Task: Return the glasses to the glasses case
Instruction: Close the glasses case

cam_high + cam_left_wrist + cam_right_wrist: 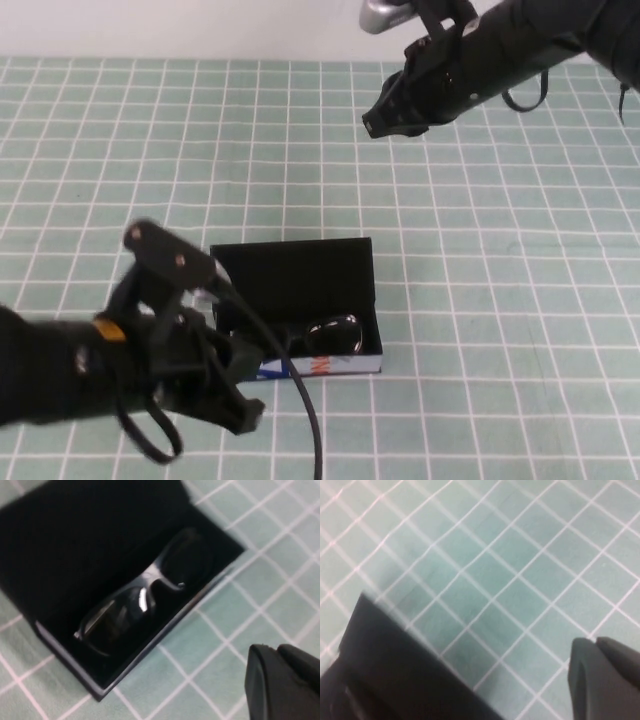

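A desk [520, 300] covered in pale green cloth ruled with a white grid filled almost the whole scene. At its near edge, toward the left corner, the left tool [225, 395] hovered just above the cloth, just beside the near left corner of the glasses case [300, 290]; whether its fingers were spread or pressed together could not be told. The case lay open near the middle of the near edge, its black flap lid laid back toward the far edge. The glasses [135, 605] lay inside it against the black lining. Toward the far right corner, well apart from the case, the right tool [385, 120] hung above bare cloth, pressed together and holding nothing. Beyond the far edge stood a plain white wall [180, 25].
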`<action>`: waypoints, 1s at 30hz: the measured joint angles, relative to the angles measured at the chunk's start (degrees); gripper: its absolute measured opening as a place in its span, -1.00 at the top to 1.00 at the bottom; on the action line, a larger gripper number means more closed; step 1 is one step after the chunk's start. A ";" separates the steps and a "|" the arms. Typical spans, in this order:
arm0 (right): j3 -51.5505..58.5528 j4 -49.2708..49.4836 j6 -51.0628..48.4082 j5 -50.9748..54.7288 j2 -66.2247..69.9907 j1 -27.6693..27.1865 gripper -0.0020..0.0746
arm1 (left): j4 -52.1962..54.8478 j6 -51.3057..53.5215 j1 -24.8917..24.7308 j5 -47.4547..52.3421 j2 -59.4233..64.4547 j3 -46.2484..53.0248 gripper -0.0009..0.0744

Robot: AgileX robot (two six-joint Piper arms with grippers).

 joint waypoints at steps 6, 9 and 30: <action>0.00 8.22 -2.36 -1.45 5.90 -0.66 0.98 | -3.25 0.23 -4.09 -10.82 5.37 3.46 0.98; 0.00 12.58 -6.28 -1.84 9.49 -0.66 0.98 | -4.64 0.23 -4.22 -12.94 8.81 3.46 0.98; 0.00 20.28 -12.46 2.93 17.74 -0.66 0.98 | -8.39 1.39 -4.22 -19.79 19.44 3.46 0.98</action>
